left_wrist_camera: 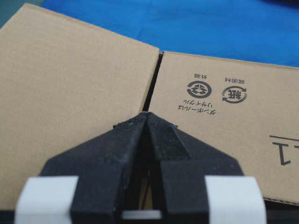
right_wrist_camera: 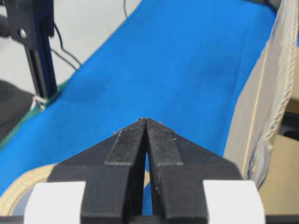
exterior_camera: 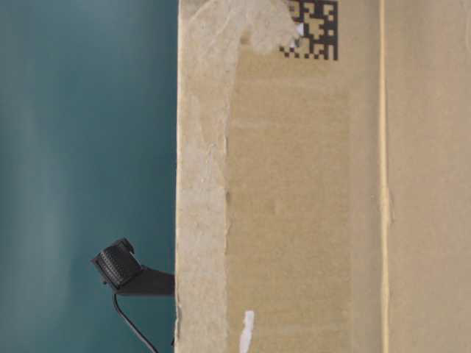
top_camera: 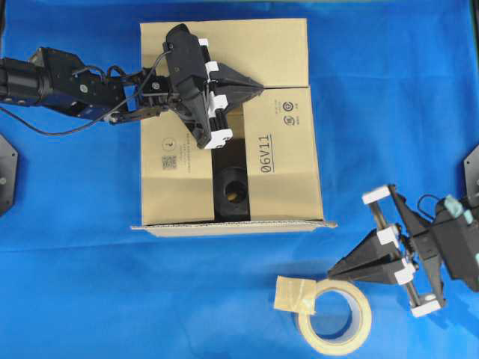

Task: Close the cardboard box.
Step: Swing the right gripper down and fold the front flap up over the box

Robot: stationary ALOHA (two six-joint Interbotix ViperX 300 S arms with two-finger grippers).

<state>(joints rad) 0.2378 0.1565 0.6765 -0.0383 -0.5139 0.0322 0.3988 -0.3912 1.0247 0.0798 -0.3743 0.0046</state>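
Observation:
The cardboard box (top_camera: 284,179) sits mid-table on the blue cloth. Its back flap and two side flaps lie folded down. A dark slot (top_camera: 230,176) between the side flaps shows a black object inside. The front flap (top_camera: 232,224) shows only as a thin strip along the near edge and stands upright (right_wrist_camera: 254,130) in the right wrist view. My left gripper (top_camera: 260,88) is shut and empty. Its tips (left_wrist_camera: 146,115) rest on the seam where the back flap (left_wrist_camera: 70,79) meets the printed right flap (left_wrist_camera: 224,107). My right gripper (top_camera: 331,271) (right_wrist_camera: 146,121) is slightly open and empty, off the box's front right corner.
A beige tape roll (top_camera: 334,314) with a loose tail lies on the cloth just below the right gripper; its edge (right_wrist_camera: 18,191) shows in the right wrist view. The table-level view is filled by a box wall (exterior_camera: 309,206). A black frame post (right_wrist_camera: 37,51) stands beyond the cloth's edge.

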